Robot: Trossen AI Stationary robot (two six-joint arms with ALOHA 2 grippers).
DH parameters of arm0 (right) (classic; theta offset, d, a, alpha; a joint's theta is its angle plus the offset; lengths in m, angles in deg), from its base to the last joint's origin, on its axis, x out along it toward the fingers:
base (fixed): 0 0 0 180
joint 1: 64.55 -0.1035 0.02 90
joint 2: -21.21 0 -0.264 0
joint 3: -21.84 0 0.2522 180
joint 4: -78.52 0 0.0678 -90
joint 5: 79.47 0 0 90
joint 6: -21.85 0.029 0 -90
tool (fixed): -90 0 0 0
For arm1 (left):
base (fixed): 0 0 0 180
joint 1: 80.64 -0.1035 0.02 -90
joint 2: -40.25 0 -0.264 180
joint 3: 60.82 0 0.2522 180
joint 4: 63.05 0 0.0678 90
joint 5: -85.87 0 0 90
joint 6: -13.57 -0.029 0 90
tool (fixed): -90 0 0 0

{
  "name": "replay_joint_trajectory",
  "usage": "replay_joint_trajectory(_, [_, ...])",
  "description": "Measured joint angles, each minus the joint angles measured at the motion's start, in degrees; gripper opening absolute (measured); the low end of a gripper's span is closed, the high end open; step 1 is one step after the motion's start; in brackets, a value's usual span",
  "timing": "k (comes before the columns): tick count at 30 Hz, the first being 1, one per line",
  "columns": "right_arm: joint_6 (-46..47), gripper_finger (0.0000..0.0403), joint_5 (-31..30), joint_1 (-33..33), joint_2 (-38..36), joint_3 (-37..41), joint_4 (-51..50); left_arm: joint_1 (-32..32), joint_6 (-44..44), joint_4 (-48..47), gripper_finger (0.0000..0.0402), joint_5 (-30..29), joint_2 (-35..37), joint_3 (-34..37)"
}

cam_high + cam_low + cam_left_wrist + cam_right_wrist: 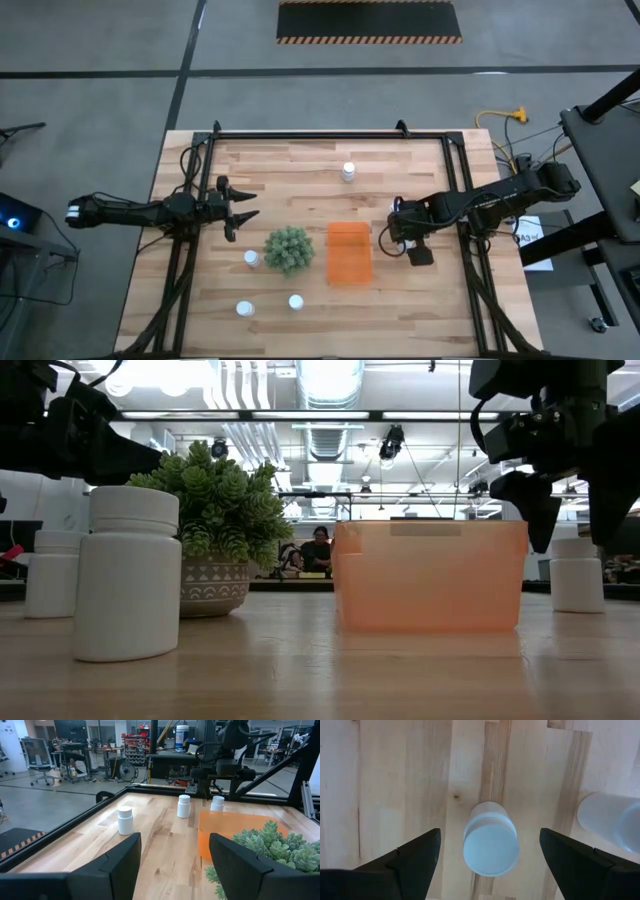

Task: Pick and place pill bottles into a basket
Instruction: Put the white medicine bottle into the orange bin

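Observation:
My right gripper (398, 228) points straight down, open, just right of the orange basket (349, 252). In the right wrist view its fingers (490, 845) stand on either side of a white pill bottle (490, 840) below them, apart from it. A second bottle (612, 820) stands beside that one. My left gripper (248, 205) is open and empty at the table's left, level, facing the basket (225, 827). Other bottles stand upright on the table: one at the far middle (348, 171), one left of the plant (251, 259), two near the front (244, 309) (296, 301).
A round green bushy plant (288, 249) in a pot stands just left of the basket, between it and my left gripper. In the low view a bottle (128, 573) stands close to the camera, and the plant (215, 510) stands behind it. A black frame borders the table (320, 130).

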Motion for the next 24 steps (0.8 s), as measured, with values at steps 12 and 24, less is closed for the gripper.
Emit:
replay_joint_trajectory(12, [0.1, 0.0327, -1.3, 0.0, 0.0, 0.3, 0.2, 0.0, 0.0, 0.0, 0.0218, 0.0, 0.0, 0.0])
replay_joint_trajectory(24, [0.3, 0.0327, -1.2, 0.0, 0.1, 1.2, 0.2, 0.0, 0.0, 0.0, 0.0218, 0.0, 0.0, 0.0])
